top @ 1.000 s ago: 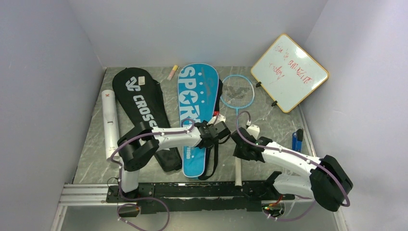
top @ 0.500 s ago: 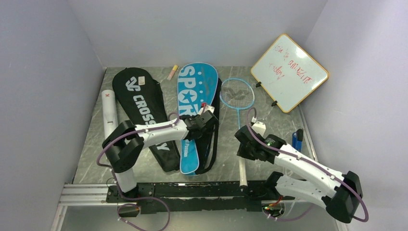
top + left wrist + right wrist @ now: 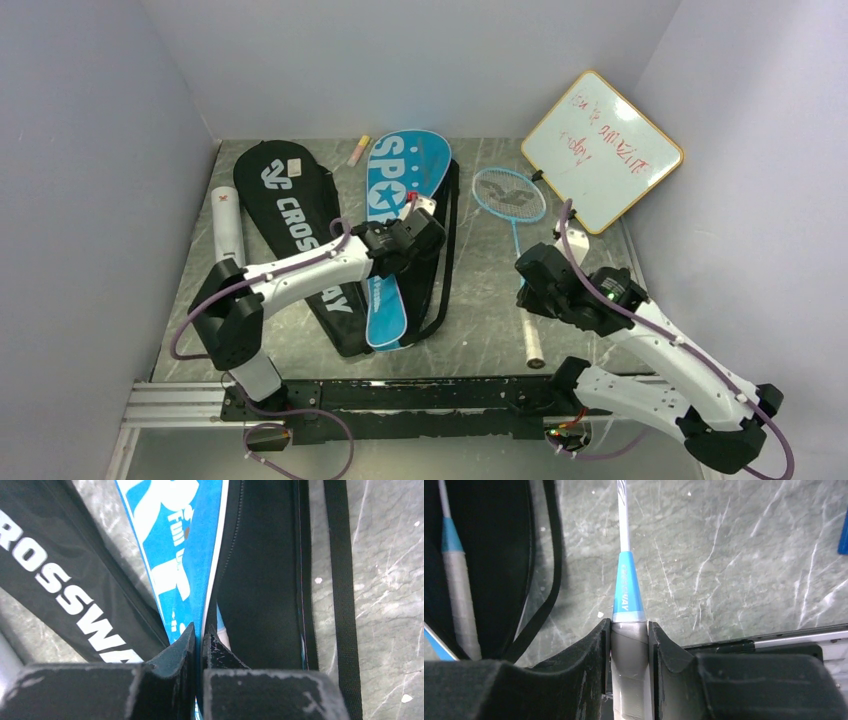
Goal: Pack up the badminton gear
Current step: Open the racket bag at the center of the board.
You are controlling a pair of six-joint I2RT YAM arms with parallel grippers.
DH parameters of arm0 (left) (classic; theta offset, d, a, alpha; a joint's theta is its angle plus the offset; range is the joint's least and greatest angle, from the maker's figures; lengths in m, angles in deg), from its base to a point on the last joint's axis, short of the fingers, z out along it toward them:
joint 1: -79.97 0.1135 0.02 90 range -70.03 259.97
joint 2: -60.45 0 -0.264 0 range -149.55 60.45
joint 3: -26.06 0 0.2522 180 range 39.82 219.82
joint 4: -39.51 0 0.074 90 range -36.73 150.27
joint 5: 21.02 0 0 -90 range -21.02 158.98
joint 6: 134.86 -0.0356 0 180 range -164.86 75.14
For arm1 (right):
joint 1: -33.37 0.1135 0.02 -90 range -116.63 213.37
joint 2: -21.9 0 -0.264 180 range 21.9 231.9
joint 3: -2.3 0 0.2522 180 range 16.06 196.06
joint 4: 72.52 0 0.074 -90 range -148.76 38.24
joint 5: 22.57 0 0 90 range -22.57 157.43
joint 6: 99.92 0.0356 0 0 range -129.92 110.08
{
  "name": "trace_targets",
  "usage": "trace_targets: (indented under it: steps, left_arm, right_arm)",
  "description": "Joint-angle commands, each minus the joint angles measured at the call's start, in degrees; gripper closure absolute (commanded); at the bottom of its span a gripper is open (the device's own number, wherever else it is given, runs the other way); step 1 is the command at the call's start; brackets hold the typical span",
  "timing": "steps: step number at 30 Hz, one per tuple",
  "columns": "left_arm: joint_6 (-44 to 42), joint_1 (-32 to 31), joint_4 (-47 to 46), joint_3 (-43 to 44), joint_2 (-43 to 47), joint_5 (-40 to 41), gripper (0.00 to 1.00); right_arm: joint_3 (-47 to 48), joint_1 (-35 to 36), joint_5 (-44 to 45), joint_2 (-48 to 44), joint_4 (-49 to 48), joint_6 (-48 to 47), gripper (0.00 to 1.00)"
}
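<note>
Two racket covers lie side by side on the marbled table (image 3: 485, 290). The black CROSSWAY cover (image 3: 285, 215) is on the left, and the blue SPORT cover (image 3: 398, 175) is just right of it, its black strap (image 3: 449, 235) trailing down the right side.

Right of those, and apart from them, is the light-blue racket (image 3: 508, 193). Its head is far, by the whiteboard (image 3: 603, 150), and its handle points toward the near edge.

My right gripper (image 3: 629, 630) is clamped round that handle just below the blue cone. It's a solid grip, with the shaft running straight away from me.

My left gripper (image 3: 201, 635) is pinched tight on the blue cover's top flap at its right edge. Black lining shows beside it, so the mouth looks parted. One grey-taped handle (image 3: 459, 595) already sits against that lining, going by the right wrist view.

So I judge this is the loading step: flap held, racket in hand, not yet in. Next I need to raise the flap on the left, then swing the racket left and line its head up with the cover's wide far end, keeping the frame clear of the strap.
</note>
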Motion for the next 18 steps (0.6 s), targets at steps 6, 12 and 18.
trace_targets:
  steps: [6, 12, 18]
  left_arm:
    - [-2.6, 2.2, -1.5, 6.5, 4.4, 5.6, 0.95]
    - [-3.1, 2.2, -1.4, 6.7, 5.2, 4.4, 0.95]
    - [-3.1, 2.3, -2.1, 6.1, 5.6, 2.4, 0.95]
  right_arm:
    - [8.4, 0.3, -2.8, -2.1, 4.1, -13.9, 1.0]
    - [8.6, 0.2, -4.5, -5.9, 1.1, -17.3, 1.0]
    - [8.0, 0.2, -8.6, -7.0, -3.1, -20.3, 1.0]
